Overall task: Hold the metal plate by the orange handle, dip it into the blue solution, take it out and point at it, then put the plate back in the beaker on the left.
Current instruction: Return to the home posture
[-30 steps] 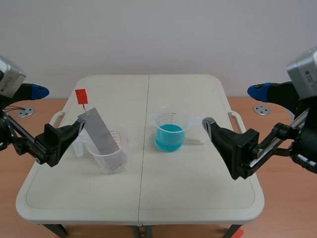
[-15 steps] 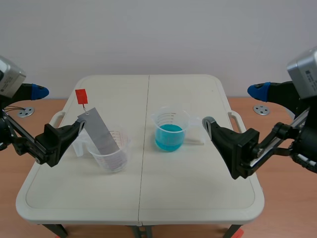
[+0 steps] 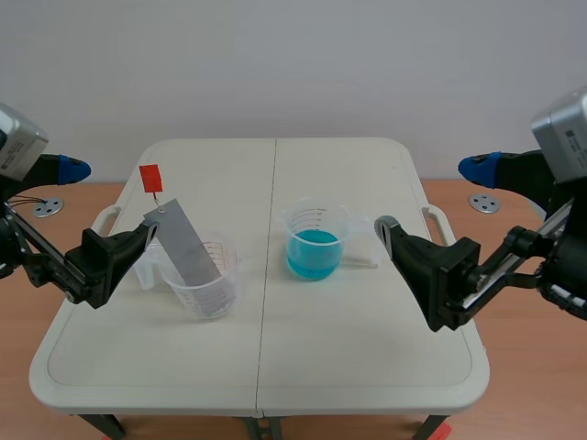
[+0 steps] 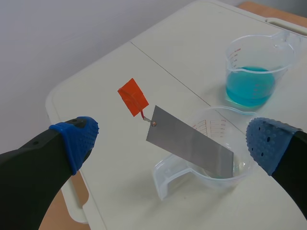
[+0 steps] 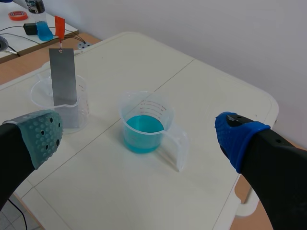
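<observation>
A grey metal plate [image 3: 183, 246] leans in a clear beaker [image 3: 206, 277] on the table's left half, its orange handle tag [image 3: 150, 178] sticking up to the left. In the left wrist view the plate [image 4: 189, 141] and tag [image 4: 133, 97] lie ahead of my open left gripper [image 4: 172, 143]. A second beaker with blue solution [image 3: 313, 244] stands near the middle. My left gripper [image 3: 124, 252] hangs open just left of the plate's beaker. My right gripper [image 3: 413, 266] is open, right of the blue beaker [image 5: 145, 127]. The plate [image 5: 64, 82] shows in the right wrist view too.
The white folding table [image 3: 266, 376] has a seam down its middle and handles at both side edges. Small round metal fittings [image 3: 483, 203] sit on the wooden surface beside it. In the right wrist view, a tape roll and a small bottle [image 5: 37, 19] stand far off.
</observation>
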Controlling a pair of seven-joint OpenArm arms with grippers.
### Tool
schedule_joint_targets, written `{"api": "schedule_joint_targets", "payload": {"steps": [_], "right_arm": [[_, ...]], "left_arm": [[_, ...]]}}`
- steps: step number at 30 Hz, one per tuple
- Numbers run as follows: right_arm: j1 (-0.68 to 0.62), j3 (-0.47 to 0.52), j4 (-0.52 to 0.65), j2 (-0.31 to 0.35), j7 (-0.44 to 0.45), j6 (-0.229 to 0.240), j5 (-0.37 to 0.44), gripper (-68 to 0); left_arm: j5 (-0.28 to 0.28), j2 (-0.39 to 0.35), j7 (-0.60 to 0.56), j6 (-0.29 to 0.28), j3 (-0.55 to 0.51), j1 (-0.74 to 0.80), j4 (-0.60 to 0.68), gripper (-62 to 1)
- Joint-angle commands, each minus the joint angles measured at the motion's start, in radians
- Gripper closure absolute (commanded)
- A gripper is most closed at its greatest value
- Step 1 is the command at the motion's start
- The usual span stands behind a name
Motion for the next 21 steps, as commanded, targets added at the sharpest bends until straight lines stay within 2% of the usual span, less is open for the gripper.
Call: {"api": "schedule_joint_targets", "payload": {"steps": [1,21], "right_arm": [[0.011,0.001,0.014,0.007,0.018,0.0,0.01,-66.3],[0.011,0.001,0.014,0.007,-0.008,0.0,0.01,-66.3]], "left_arm": [[-0.01,-0.006,-0.006,0.005,-0.006,-0.008,0.013,-62.3],[-0.009,-0.006,0.001,0.005,-0.006,-0.008,0.012,-62.3]]}}
